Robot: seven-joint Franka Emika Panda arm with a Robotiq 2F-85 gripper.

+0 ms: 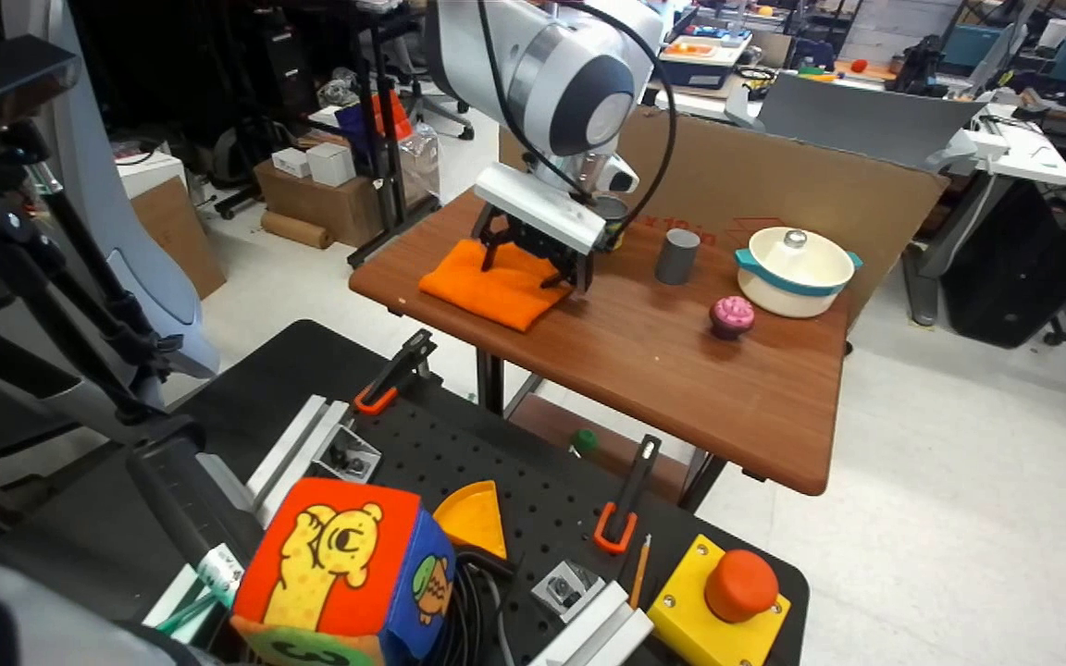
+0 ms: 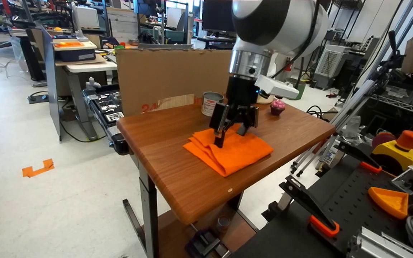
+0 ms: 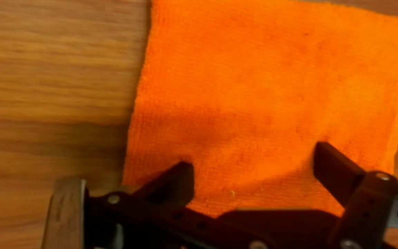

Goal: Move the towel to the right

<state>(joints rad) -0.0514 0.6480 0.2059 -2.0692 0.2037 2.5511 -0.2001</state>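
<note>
The black two-fingered gripper [image 3: 253, 155] points down with its fingers [image 3: 335, 169] released and standing well apart, both tips meeting the bright orange, flat, folded cloth towel [image 2: 242, 150]. The towel lies under and between the fingers on the brown wood-grain tabletop [image 1: 681, 388]; in an exterior view its layered folds show just beside one finger. In the wrist view most of the cloth spreads out beyond the fingertips, and soft shading crosses it between them. Behind the fingers in an exterior view stands an upright metal can with a printed white label [image 2: 210, 104], partly covered by the gripper. To the right of the fingers in an exterior view come a plain grey upright cylinder [image 1: 678, 257], then a pink-topped cupcake shape with a dark base [image 1: 732, 316] and, farthest from them, a cream lidded pot with teal handles [image 1: 795, 273]. A brown cardboard panel [image 1: 829, 176] rises behind. Well apart from the fingers, in that view's foreground, are a black perforated board [image 1: 459, 439], a cube with a yellow bear on its red face [image 1: 339, 564] and a yellow box with a red-orange button [image 1: 742, 585].
</note>
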